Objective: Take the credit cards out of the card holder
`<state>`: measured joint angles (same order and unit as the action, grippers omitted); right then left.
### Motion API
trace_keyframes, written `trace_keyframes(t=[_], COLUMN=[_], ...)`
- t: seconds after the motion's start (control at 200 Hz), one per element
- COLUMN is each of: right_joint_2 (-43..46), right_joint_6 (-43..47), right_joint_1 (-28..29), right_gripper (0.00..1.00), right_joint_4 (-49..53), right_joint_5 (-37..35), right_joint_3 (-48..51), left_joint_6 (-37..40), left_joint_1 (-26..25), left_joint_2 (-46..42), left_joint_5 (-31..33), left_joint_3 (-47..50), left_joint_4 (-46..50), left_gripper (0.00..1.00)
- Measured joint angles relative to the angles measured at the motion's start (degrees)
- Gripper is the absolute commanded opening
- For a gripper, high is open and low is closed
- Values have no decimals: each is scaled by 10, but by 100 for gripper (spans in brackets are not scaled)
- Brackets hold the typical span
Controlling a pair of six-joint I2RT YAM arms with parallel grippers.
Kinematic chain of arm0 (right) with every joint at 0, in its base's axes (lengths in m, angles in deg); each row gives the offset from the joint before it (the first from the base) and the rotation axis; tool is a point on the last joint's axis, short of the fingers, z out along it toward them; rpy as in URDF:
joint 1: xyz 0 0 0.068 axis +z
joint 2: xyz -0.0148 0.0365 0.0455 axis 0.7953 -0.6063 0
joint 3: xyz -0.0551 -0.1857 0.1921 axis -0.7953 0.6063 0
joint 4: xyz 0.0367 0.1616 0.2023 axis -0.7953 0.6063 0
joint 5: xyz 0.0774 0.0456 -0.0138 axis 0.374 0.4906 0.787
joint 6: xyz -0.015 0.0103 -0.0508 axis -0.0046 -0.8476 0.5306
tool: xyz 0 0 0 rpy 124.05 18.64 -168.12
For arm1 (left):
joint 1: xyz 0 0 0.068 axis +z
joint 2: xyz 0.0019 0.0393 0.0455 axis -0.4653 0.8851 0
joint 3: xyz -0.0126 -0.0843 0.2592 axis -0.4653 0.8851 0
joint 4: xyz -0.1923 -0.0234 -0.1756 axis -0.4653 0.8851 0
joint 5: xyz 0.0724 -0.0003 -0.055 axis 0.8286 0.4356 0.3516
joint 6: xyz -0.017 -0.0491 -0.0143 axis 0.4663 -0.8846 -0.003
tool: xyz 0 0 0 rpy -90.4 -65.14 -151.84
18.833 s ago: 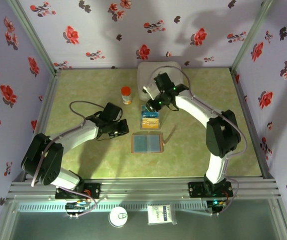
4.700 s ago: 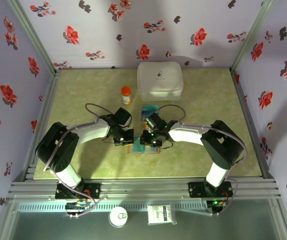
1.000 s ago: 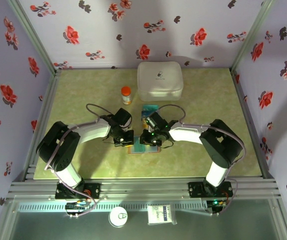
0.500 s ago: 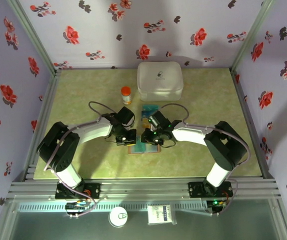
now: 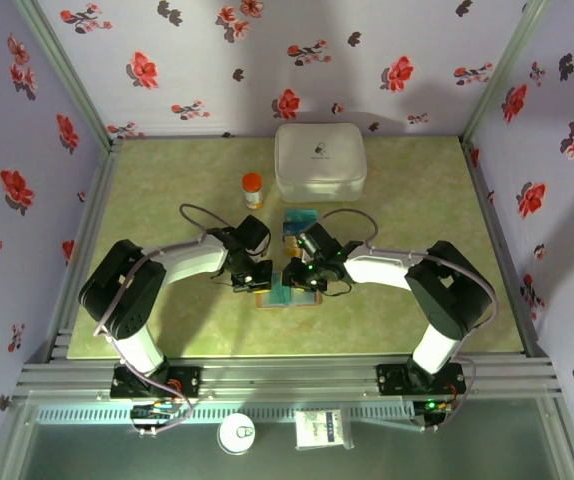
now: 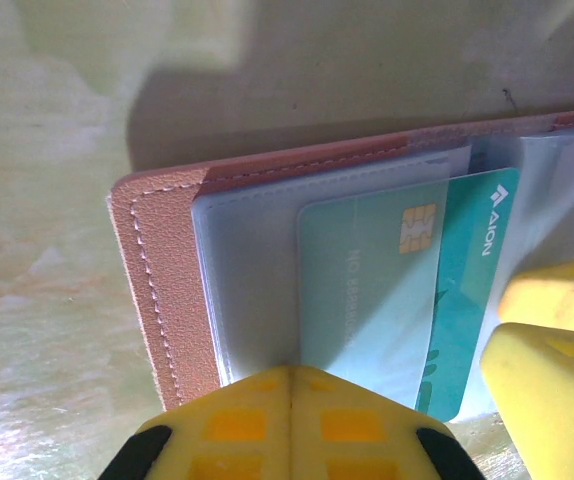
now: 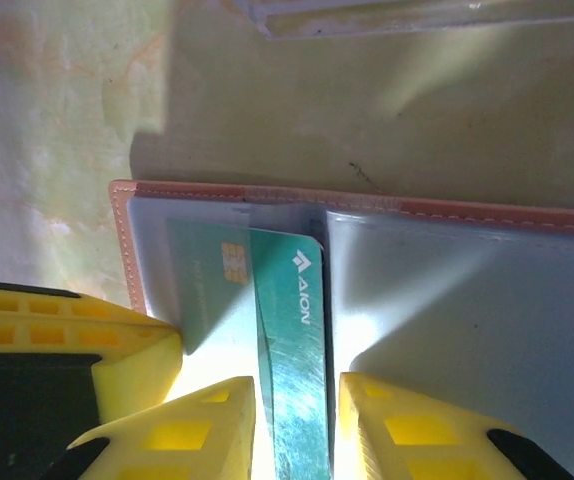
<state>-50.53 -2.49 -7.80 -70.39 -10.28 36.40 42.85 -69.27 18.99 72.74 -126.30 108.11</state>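
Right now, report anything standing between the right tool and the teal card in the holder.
Nothing visible does. The right tool is open and straddles the exposed end of the teal card. The card's other half is tucked under the clear pocket of the card holder, and the shut left tool sits over the holder's edge beside it.

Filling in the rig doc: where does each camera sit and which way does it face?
Top external: fixed above and behind the bases, looking down on the table; both arms show, left end effector and right end effector close together at the card holder.
Left wrist: on the left arm, looking down past its shut fingers at the holder's open panel and a teal card.
Right wrist: on the right arm, looking down between its parted fingers at that card.
Shared: both wrist views show the teal card and holder's brown edge.
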Motion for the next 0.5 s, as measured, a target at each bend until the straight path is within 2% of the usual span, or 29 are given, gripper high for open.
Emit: trace_keyframes(t=[0.5], right_joint_2=[-11], right_joint_6=[-12], right_joint_1=[-4], right_gripper=[22], right_joint_4=[-51], right_joint_5=[34], right_joint_3=[17], left_joint_6=[0], left_joint_1=[0], left_joint_2=[0], left_joint_5=[0], left_joint_3=[2], left_joint_4=[-4], left_gripper=[0])
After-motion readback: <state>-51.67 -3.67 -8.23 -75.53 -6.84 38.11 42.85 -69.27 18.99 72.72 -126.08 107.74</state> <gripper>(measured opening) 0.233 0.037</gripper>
